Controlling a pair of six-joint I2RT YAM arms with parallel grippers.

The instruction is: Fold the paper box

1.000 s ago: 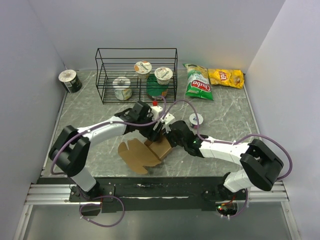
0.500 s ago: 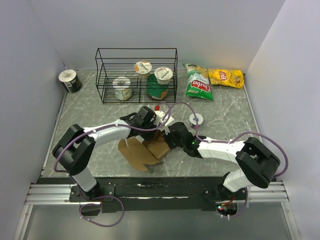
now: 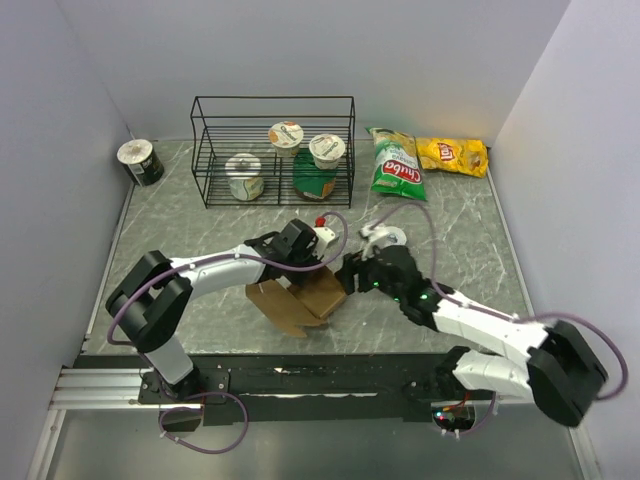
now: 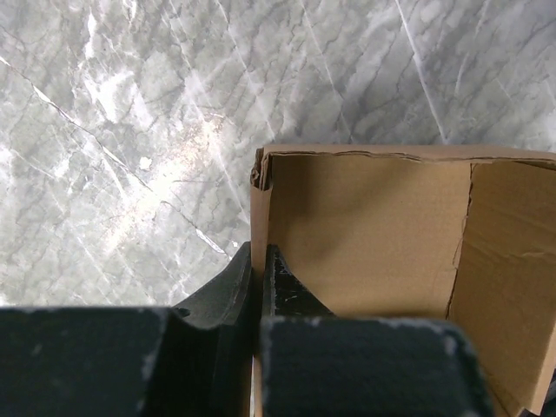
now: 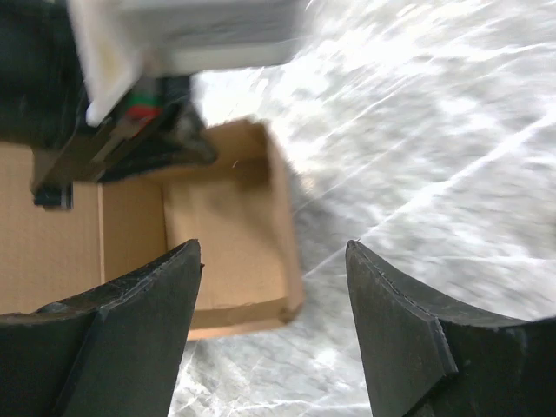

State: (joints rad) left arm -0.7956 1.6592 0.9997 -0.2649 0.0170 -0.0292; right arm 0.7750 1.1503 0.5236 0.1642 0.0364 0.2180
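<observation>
The paper box [image 3: 300, 298] is brown cardboard, partly folded, with walls standing and one flap lying toward the front left. In the left wrist view its inside [image 4: 373, 234] shows, and my left gripper [image 4: 259, 265] is shut on its left wall, one finger inside and one outside. From above, the left gripper [image 3: 303, 268] reaches down onto the box's far side. My right gripper [image 3: 352, 277] is just right of the box, open and holding nothing. In the right wrist view the right gripper [image 5: 274, 261] stands wide, with the box's corner [image 5: 234, 252] between and beyond its fingers.
A black wire rack [image 3: 272, 150] with several yogurt cups stands at the back. A lone cup [image 3: 140, 162] sits at the back left. A green bag [image 3: 397, 163] and a yellow bag [image 3: 452, 155] lie at the back right. A small white cup [image 3: 388, 238] is behind my right wrist.
My left gripper has shut on the box wall. My right gripper has let go, opened and risen a little. The box has shifted slightly and stands more folded.
</observation>
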